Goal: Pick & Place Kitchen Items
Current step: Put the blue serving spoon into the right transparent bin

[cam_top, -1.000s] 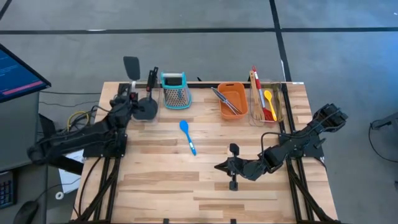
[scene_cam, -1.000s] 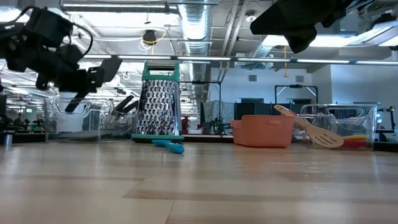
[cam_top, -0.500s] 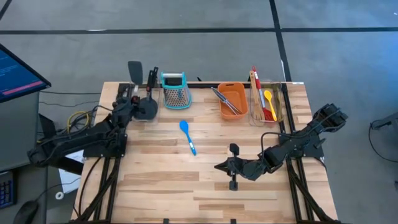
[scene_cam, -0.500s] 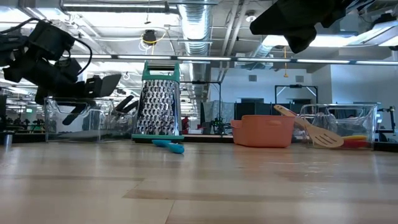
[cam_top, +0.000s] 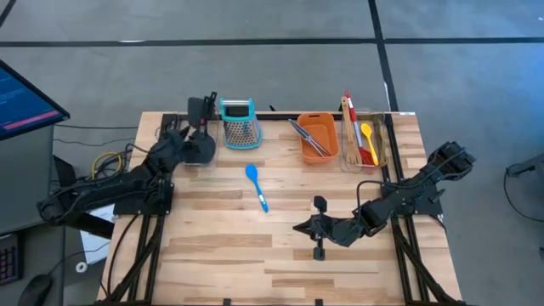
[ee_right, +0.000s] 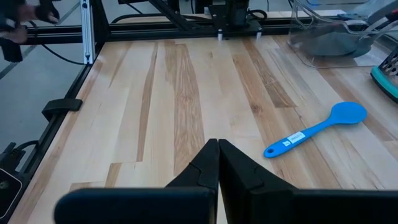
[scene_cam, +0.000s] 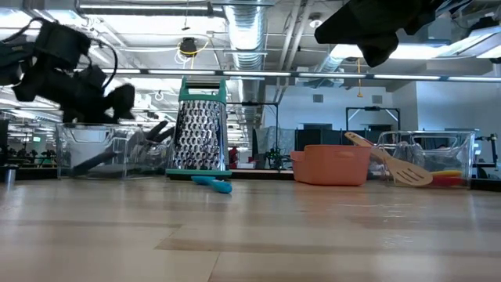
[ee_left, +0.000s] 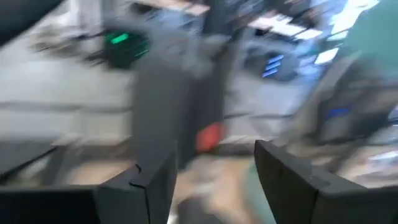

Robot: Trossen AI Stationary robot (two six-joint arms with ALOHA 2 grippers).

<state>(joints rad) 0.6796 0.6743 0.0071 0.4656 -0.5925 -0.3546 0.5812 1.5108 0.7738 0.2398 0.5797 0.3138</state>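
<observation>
My left gripper (cam_top: 182, 138) is at the table's far left, letting go of a black spatula. The spatula's blade (cam_top: 197, 109) stands by the far edge, left of the grater. In the low view its handle's free end (scene_cam: 98, 162) slants down inside a clear bin (scene_cam: 70, 149) that holds other black utensils. A blue spoon (cam_top: 257, 187) lies flat on the table's middle. My right gripper (cam_top: 297, 228) is shut and empty above the table's near middle, pointing left. The spoon also shows in the right wrist view (ee_right: 317, 130). My left gripper is letting the spatula's handle (ee_left: 171, 143) go from between its two fingers, which lie across it; the left wrist view is blurred, so where along the handle cannot be told. The spatula is tilted, blade end up and free end down in the clear bin.
A teal-topped grater (cam_top: 239, 123) stands right of the bin. An orange tub (cam_top: 317, 136) holds silver tongs (cam_top: 304, 134). A clear bin (cam_top: 365, 143) at the far right holds a wooden turner (scene_cam: 391, 160) and red and yellow spoons. Bare wood lies along the near half.
My left gripper has turned and gone a little toward the table's right with the spatula. The blade has swung from beyond the far edge toward the grater, and the handle's free end has dropped lower into the clear bin.
</observation>
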